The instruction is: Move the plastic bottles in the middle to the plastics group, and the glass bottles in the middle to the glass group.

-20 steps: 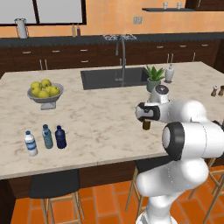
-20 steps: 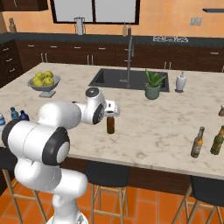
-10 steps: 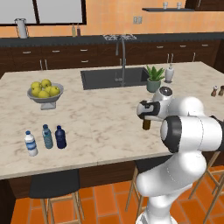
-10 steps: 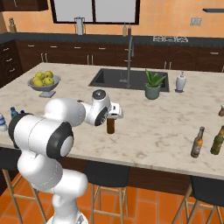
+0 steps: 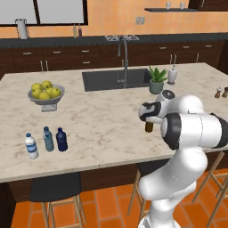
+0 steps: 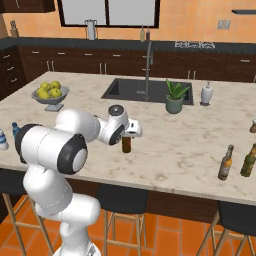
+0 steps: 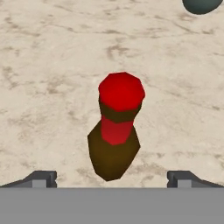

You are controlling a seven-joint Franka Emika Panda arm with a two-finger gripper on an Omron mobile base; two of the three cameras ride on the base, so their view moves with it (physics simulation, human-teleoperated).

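The marble counter [image 5: 102,129] is wide. My gripper [image 7: 111,177] hangs with jaws spread wide, right above the brown bottle [image 7: 114,144] in the middle. Near stands a potted plant [image 6: 175,96]; the navy bottle [image 5: 62,139] is beside the water bottles [image 5: 39,142].

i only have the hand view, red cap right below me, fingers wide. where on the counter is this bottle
Observer: The brown bottle stands upright near the counter's front edge, in front of the sink.
Operator: navy one already moved?
Observer: Yes, the navy bottle stands beside the two water bottles at the counter's left end.
Operator: where's the glass group
Observer: A brown and a green bottle stand near the front edge, to the right of the potted plant.
Operator: gripper on it yet?
Observer: No, the gripper hangs open above the cap.
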